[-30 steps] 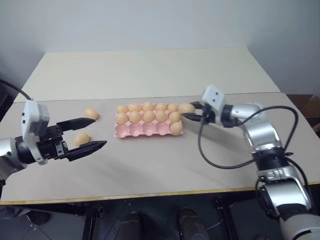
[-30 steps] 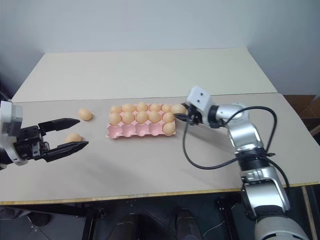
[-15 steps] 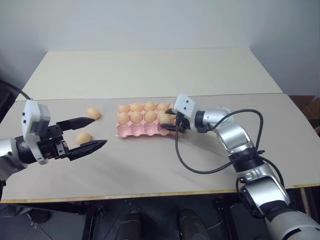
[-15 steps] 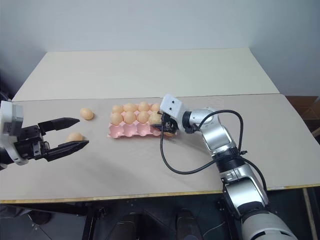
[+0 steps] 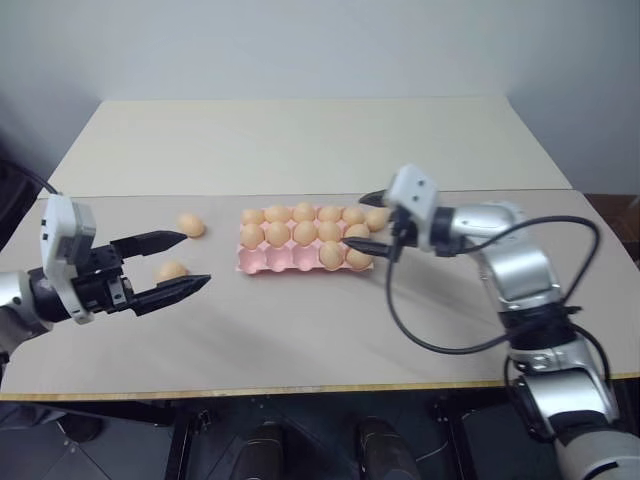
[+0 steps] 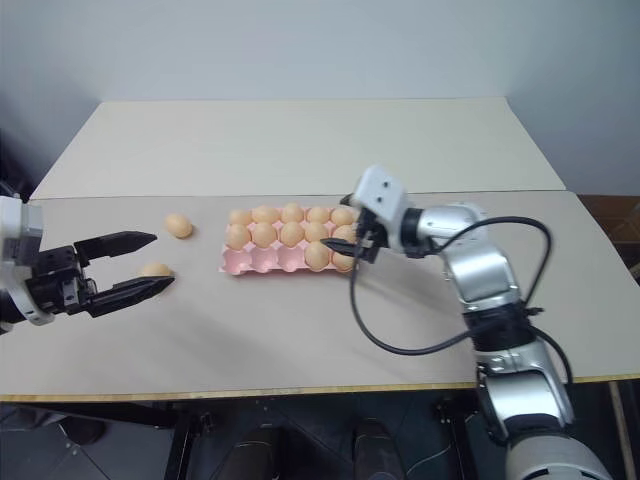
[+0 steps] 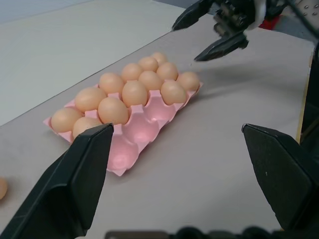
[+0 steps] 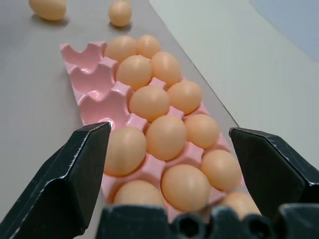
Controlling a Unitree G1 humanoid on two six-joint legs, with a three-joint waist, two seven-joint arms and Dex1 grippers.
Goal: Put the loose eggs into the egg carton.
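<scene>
The pink egg carton (image 5: 275,260) lies mid-table with several eggs in its cups; the three front cups on its left end are bare. Two loose eggs (image 5: 190,225) (image 5: 171,270) rest on the table left of it. My left gripper (image 5: 197,259) stands open, level, with the nearer loose egg just behind its fingers. At the carton's right end my right gripper (image 5: 357,220) hovers open and holds nothing, its fingers (image 8: 75,174) straddling the filled cups. One more egg (image 7: 159,56) sits at the carton's far right corner; I cannot tell whether it is in a cup.
A second, paler table (image 5: 300,140) adjoins behind, with a seam between the two. The front table edge (image 5: 300,388) runs close below both arms. A black cable (image 5: 420,335) loops from my right wrist over the table.
My right gripper swung left over the carton's front row, opened there and drew back to the right. The front row now has two eggs instead of one. The left gripper stayed put.
</scene>
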